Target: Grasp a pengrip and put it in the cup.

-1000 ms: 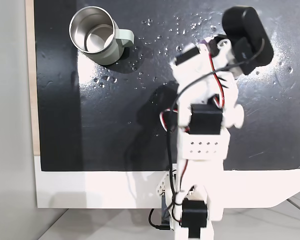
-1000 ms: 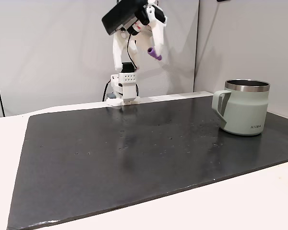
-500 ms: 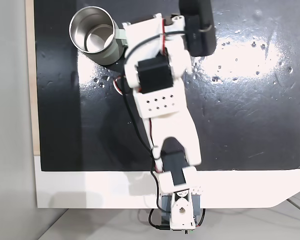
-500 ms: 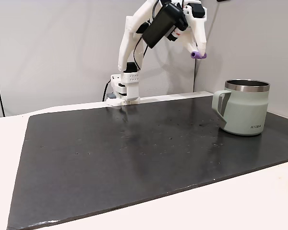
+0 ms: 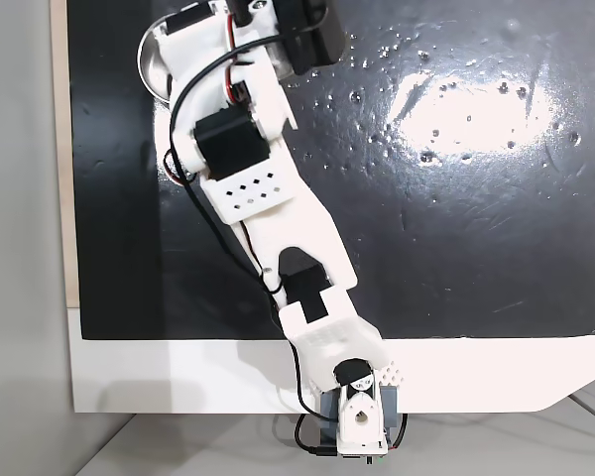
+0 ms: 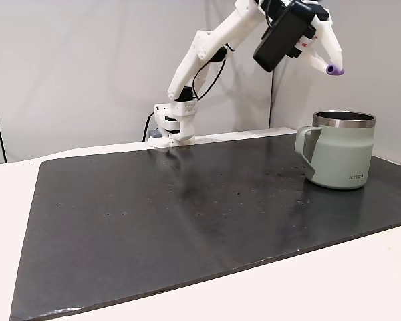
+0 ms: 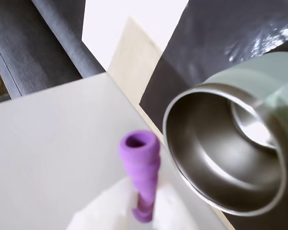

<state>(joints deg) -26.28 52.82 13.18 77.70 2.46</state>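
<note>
1. In a fixed view from the side, the claw (image 6: 329,61) is raised above the cup (image 6: 339,150), clamped on the pengrip (image 6: 333,69), which sticks out at the fingertips.
2. The pengrip is held in the air, over the cup's rim area and well clear of it; it touches nothing but the claw.
3. In the wrist view the pengrip (image 7: 140,168) is purple, ribbed and hollow at its open end, with the blurred white fingers at its lower end.
4. Just to the right of it in the wrist view lies the cup (image 7: 230,148), its shiny steel inside open to the camera and its pale green wall above.
5. The cup stands upright on the dark mat (image 6: 187,214) covering the surface (image 6: 361,281), handle turned toward the arm's base in the side view.
6. In a fixed view from above, the arm (image 5: 248,178) reaches to the upper left, covering most of the cup (image 5: 149,61).
</note>
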